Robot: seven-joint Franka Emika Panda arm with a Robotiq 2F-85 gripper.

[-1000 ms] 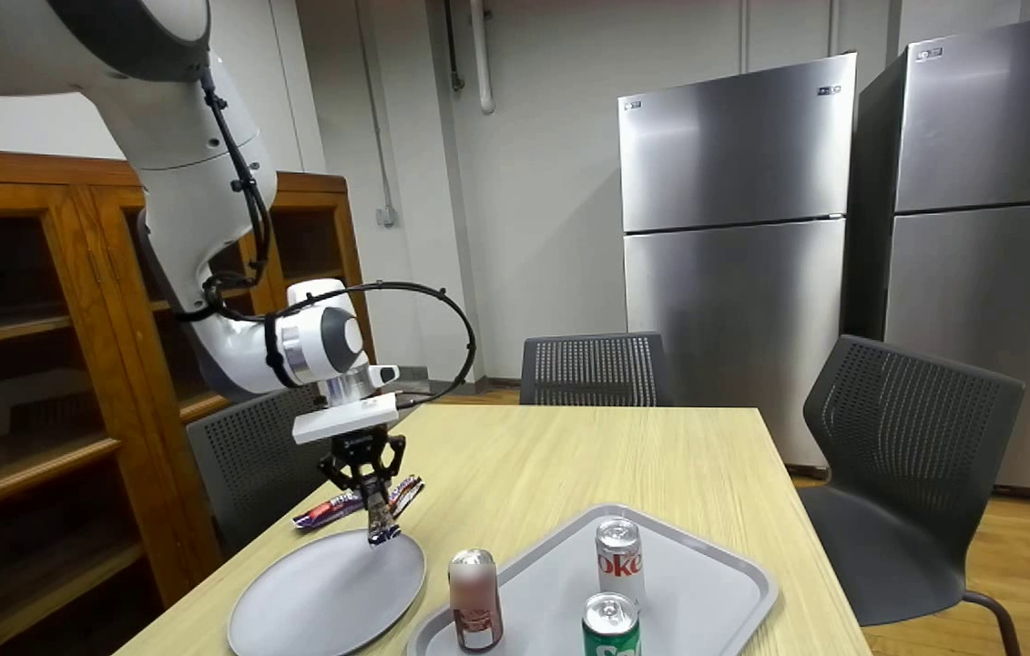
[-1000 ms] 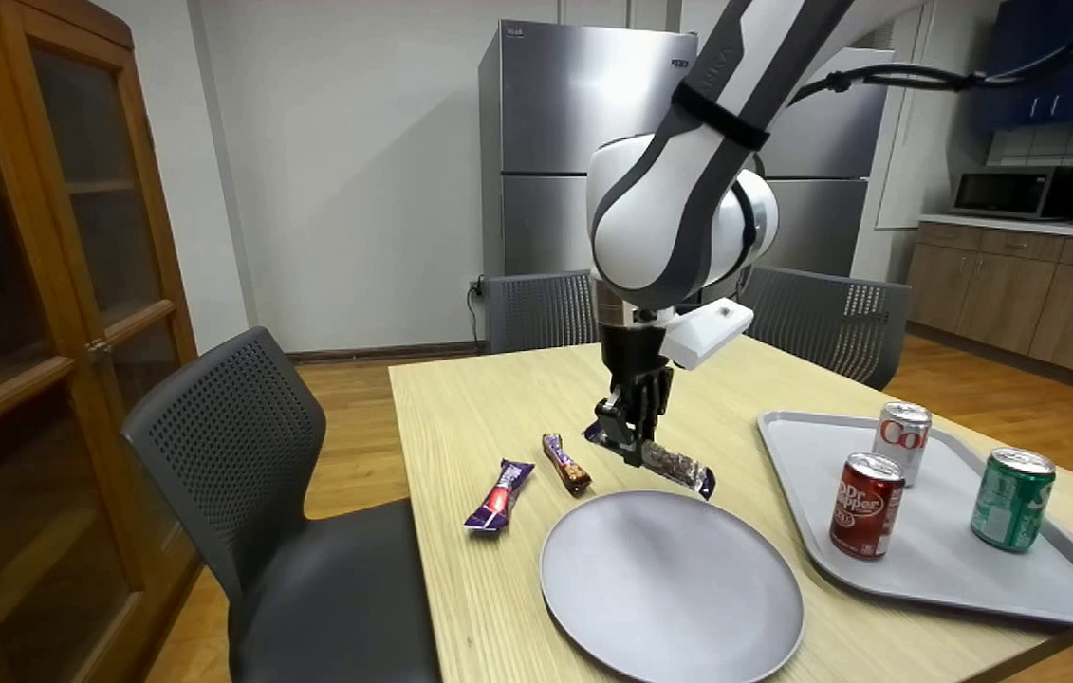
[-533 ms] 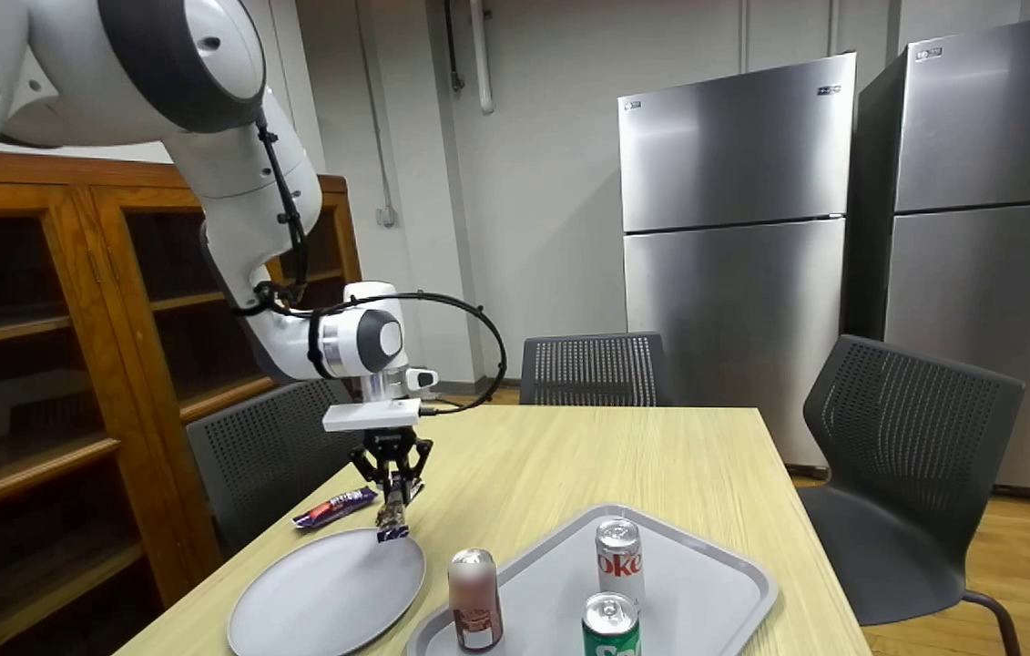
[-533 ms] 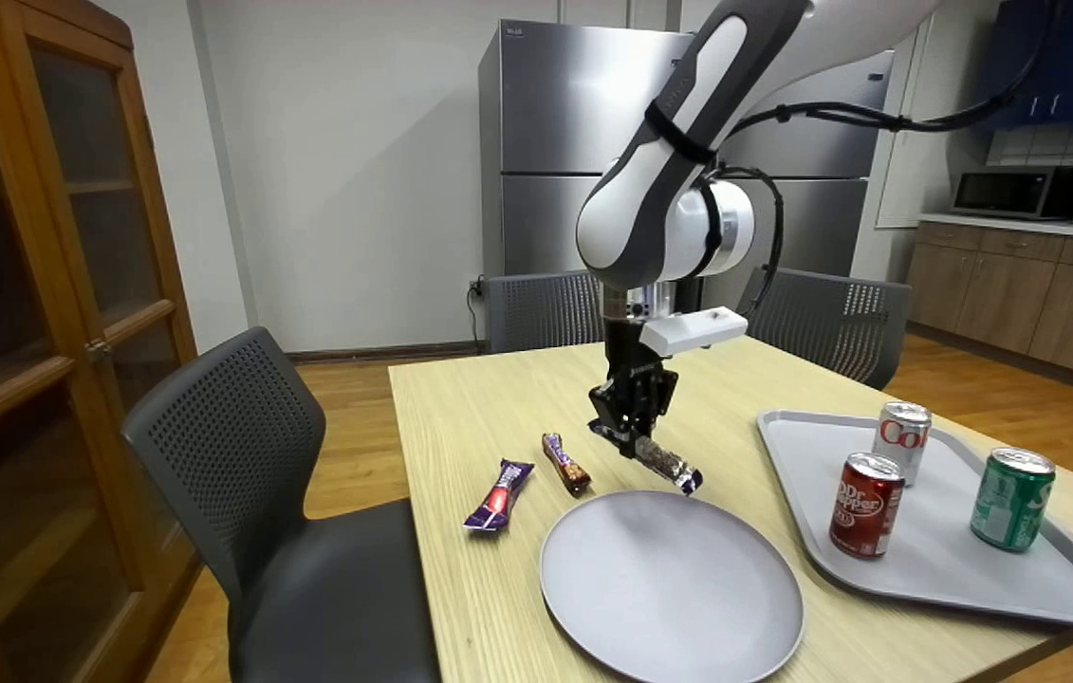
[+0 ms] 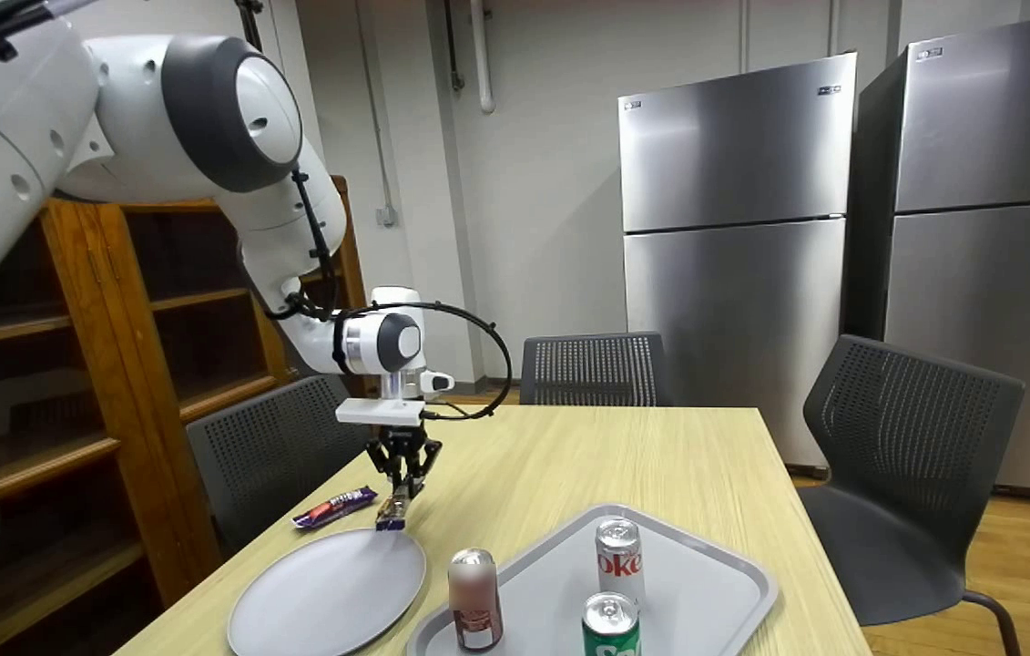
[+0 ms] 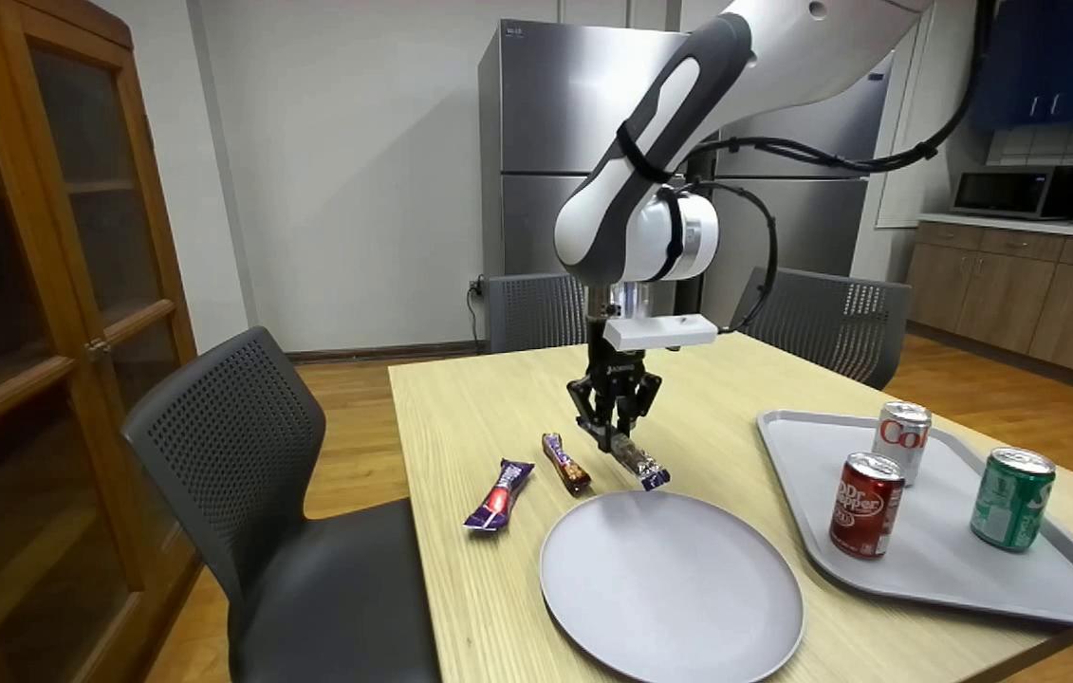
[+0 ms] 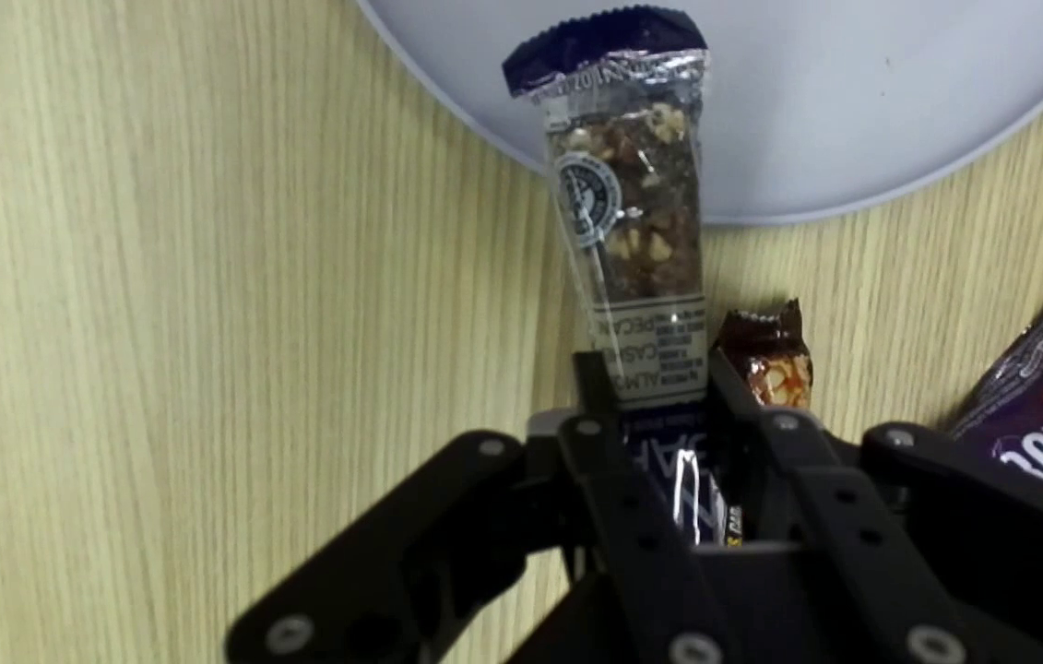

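Note:
My gripper (image 7: 653, 380) is shut on a nut bar (image 7: 636, 203) in a clear wrapper with dark blue ends. The gripper (image 6: 616, 432) and the bar (image 6: 640, 463) also show in an exterior view. The bar's free end points toward a round grey plate (image 6: 674, 588) and overlaps its rim in the wrist view. The bar looks close above the table; its exact height cannot be told. A brown-wrapped bar (image 6: 565, 463) lies on the table beside the gripper. A purple bar (image 6: 498, 495) lies farther to the side. The held bar's rear part is mostly hidden between the fingers.
A grey tray (image 6: 934, 574) bears a red can (image 6: 866, 507), a silver can (image 6: 902, 441) and a green can (image 6: 1013, 503). The tray stands beside the plate on a light wooden table (image 5: 569, 456). Dark chairs (image 6: 242, 455) stand around it. A wooden cabinet (image 5: 105, 364) is behind.
The gripper, still holding the bar, has moved away from the plate and swung round toward upright. The bar's free end has drawn back toward the plate's edge. The other objects have not moved.

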